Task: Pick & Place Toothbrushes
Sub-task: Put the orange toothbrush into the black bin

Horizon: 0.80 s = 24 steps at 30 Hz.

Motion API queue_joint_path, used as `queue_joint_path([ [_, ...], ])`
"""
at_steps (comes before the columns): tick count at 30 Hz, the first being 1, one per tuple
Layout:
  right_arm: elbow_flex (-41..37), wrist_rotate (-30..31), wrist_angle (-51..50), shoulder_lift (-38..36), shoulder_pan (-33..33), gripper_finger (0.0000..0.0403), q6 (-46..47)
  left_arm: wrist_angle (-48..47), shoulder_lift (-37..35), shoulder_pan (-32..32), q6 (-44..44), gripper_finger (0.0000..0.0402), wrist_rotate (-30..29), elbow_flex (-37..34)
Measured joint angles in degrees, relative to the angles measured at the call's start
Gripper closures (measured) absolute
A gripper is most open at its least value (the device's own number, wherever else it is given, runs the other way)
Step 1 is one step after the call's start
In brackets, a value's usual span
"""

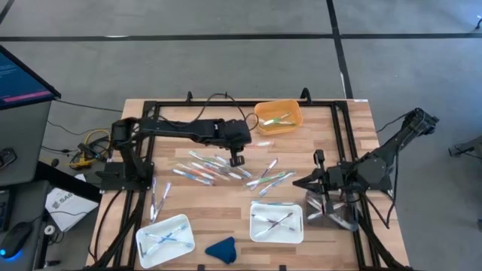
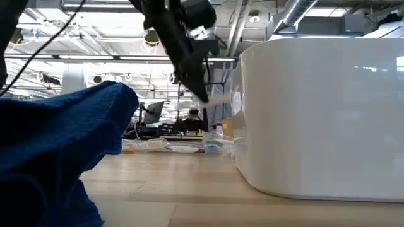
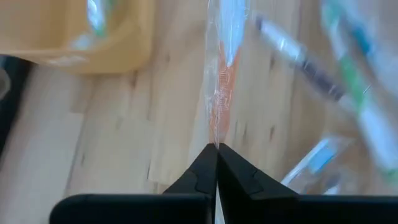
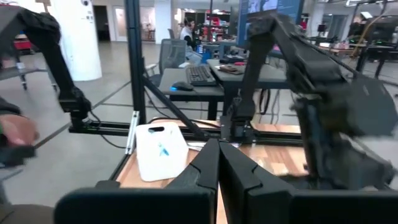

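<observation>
Several wrapped toothbrushes lie loose on the middle of the wooden table. My left gripper hangs above their far side, near the orange tray, shut on one toothbrush in a clear wrapper with orange and blue on it. In the low view this toothbrush sticks out beside the fingers, above the table. My right gripper waits at the right, level, shut with nothing in it. My left gripper pinches the near end of the wrapped toothbrush between its two fingertips, slanting down from above. The toothbrush sticks out sideways from the fingertips, about level. It is lifted clear of the table.
The orange tray holds a few toothbrushes. Two white trays with toothbrushes stand near the front edge, with a blue cloth lump between them. A black frame borders the table.
</observation>
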Motion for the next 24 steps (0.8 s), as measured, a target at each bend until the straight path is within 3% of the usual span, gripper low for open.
queue_joint_path([
  [8, -0.01, 0.0, 0.06, 0.02, -3.32, 0.0403, -0.17, 0.74, -7.72, -2.8, -6.32, 0.0401, 0.25, 0.07],
  [15, -0.01, -3.09, -4.38, 0.24, -5.98, 0.0398, -0.45, 0.6, -9.17, -4.53, -11.85, 0.0401, 8.81, 0.09],
  [24, -0.01, -5.98, -7.55, 0.24, -12.4, 0.0319, 2.88, 0.13, -9.17, -8.4, -16.42, 0.0401, 10.99, 0.09],
])
